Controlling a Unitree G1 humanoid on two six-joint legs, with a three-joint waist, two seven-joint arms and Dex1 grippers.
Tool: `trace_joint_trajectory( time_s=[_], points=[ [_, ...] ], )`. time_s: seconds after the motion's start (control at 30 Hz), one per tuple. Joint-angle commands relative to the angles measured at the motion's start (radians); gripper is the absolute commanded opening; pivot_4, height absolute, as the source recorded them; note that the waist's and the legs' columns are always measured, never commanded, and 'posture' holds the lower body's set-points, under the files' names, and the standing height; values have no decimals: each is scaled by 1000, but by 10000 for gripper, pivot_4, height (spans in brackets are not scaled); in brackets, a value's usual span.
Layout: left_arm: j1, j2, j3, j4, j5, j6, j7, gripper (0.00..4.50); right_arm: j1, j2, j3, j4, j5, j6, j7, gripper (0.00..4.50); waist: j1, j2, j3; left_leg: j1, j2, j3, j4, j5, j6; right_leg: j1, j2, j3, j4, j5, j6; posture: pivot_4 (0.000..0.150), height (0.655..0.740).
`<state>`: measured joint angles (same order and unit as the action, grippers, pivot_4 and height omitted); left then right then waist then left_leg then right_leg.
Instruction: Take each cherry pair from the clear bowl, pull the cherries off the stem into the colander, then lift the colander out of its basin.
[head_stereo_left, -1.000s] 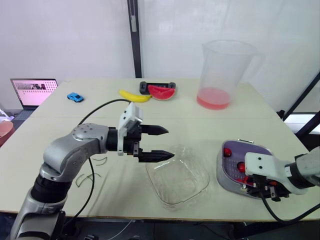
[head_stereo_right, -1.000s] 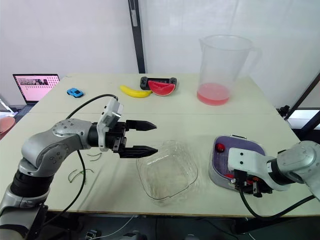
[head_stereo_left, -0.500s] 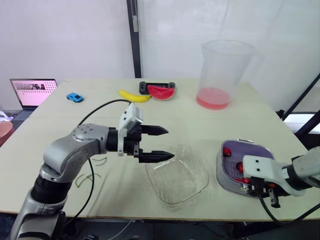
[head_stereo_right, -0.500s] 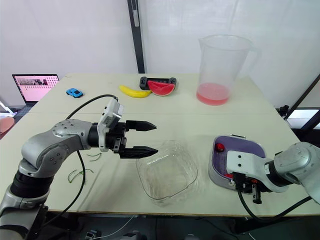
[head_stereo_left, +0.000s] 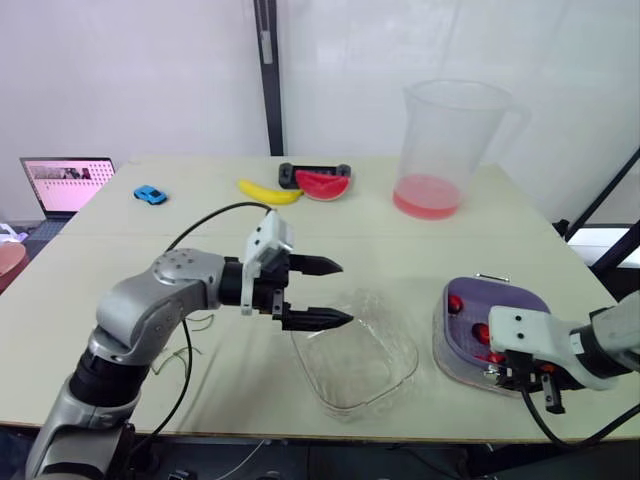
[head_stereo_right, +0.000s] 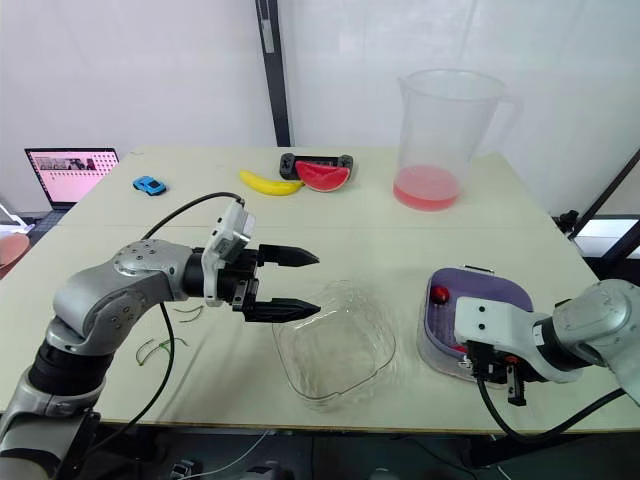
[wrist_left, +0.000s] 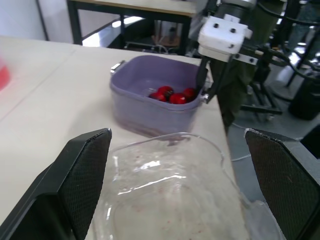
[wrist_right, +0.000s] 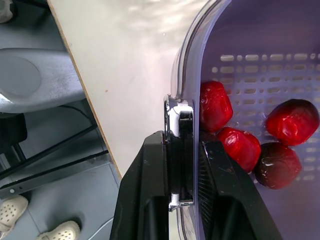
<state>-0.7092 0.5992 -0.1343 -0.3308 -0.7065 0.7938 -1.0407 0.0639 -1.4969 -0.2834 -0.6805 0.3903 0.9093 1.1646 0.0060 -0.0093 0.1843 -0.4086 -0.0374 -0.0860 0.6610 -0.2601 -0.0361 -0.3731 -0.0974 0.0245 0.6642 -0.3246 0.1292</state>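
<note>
The clear bowl (head_stereo_left: 356, 352) sits empty at the table's front middle. My left gripper (head_stereo_left: 343, 292) hovers open just over the bowl's left rim, nothing between its fingers. To the right, the purple colander (head_stereo_left: 492, 310) is raised a little in its basin with several red cherries (wrist_right: 215, 106) inside. My right gripper (head_stereo_left: 540, 388) is at the colander's near rim. In the right wrist view its fingers (wrist_right: 150, 200) are shut on the metal handle (wrist_right: 179, 145) at that rim. The left wrist view shows the colander (wrist_left: 150, 95) beyond the bowl (wrist_left: 165, 200).
A large pitcher (head_stereo_left: 448, 150) holding pink liquid stands at the back right. A banana (head_stereo_left: 268, 192), a watermelon slice (head_stereo_left: 322, 184), a black controller (head_stereo_left: 315, 171), a blue toy car (head_stereo_left: 150, 194) and a laptop (head_stereo_left: 66, 183) line the back. Loose green stems (head_stereo_left: 178, 352) lie front left.
My left gripper has shifted slightly right, toward the bowl, still open. My right gripper stays at the colander's near rim.
</note>
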Motion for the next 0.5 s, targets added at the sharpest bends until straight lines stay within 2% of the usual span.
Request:
trace_joint_trajectory(
  time_s=[0.03,0.27,0.5],
  points=[
    [-51,-14,2,39,30,-48,-10,45000,26,13,-115,-30,-37,-5,36,2092,0,0,0,0,0,0,0,0,0,0,0,0,0,0,0,1500,7400],
    [-107,-42,-13,126,70,-102,-60,45000,123,100,-304,-69,-61,57,101,2092,4,0,0,0,-1,0,0,0,0,0,0,0,0,0,0,1500,7400],
    [-124,-59,-40,160,106,-129,-93,45000,141,106,-381,-57,-93,24,142,2092,4,0,0,0,-1,1,0,0,0,0,0,0,0,0,0,1500,7400]
  ],
)
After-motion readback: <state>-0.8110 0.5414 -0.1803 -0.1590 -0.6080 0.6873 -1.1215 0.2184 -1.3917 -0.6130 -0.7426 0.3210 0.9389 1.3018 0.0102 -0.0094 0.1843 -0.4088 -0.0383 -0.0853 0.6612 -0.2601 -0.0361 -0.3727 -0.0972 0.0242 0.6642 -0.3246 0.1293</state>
